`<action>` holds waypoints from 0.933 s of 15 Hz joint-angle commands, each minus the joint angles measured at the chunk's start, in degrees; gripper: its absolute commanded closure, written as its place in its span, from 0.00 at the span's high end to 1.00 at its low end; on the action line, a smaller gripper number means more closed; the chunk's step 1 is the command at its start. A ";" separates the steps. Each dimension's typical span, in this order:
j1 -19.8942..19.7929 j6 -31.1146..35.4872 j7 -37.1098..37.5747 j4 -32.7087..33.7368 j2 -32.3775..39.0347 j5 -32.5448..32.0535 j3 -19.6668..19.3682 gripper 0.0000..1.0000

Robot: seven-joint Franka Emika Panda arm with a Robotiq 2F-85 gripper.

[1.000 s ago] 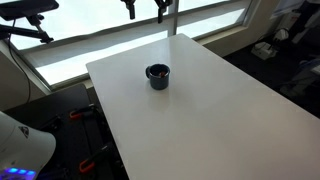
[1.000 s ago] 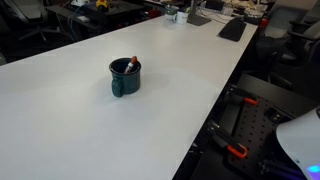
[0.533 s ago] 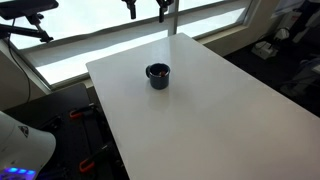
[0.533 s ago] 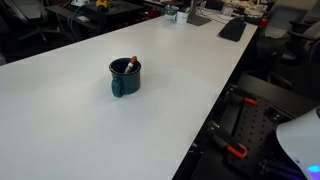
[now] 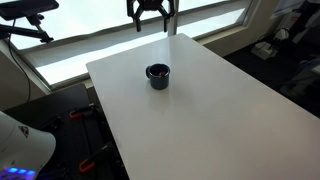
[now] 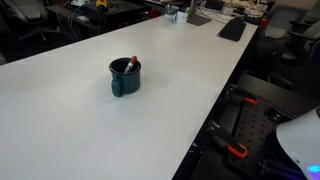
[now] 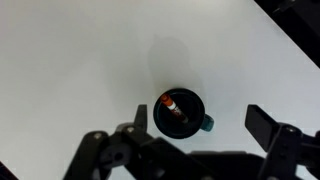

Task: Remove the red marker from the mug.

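Observation:
The dark mug (image 5: 157,76) stands on the white table (image 5: 200,110); it also shows in an exterior view (image 6: 125,77) and in the wrist view (image 7: 180,114). The red marker (image 7: 172,108) leans inside it, its red tip poking above the rim (image 6: 133,62). My gripper (image 5: 149,18) hangs high above the mug, open and empty. In the wrist view its fingers (image 7: 200,122) are spread wide on either side of the mug, far above it.
A window ledge (image 5: 90,45) runs behind the table. Desks with clutter (image 6: 215,12) and chairs stand past the table's far end. Clamps and cables (image 6: 240,130) lie beside the table.
My gripper has come down a little into the exterior view from the top edge. The mug and marker have not moved.

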 commanded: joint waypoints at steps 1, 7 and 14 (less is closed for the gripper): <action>-0.58 1.77 -1.88 2.90 4.95 -0.10 1.17 1.00; -1.95 2.66 -4.11 4.43 11.88 -0.62 1.19 0.99; -4.30 5.05 -10.81 3.05 15.38 -1.15 1.47 0.98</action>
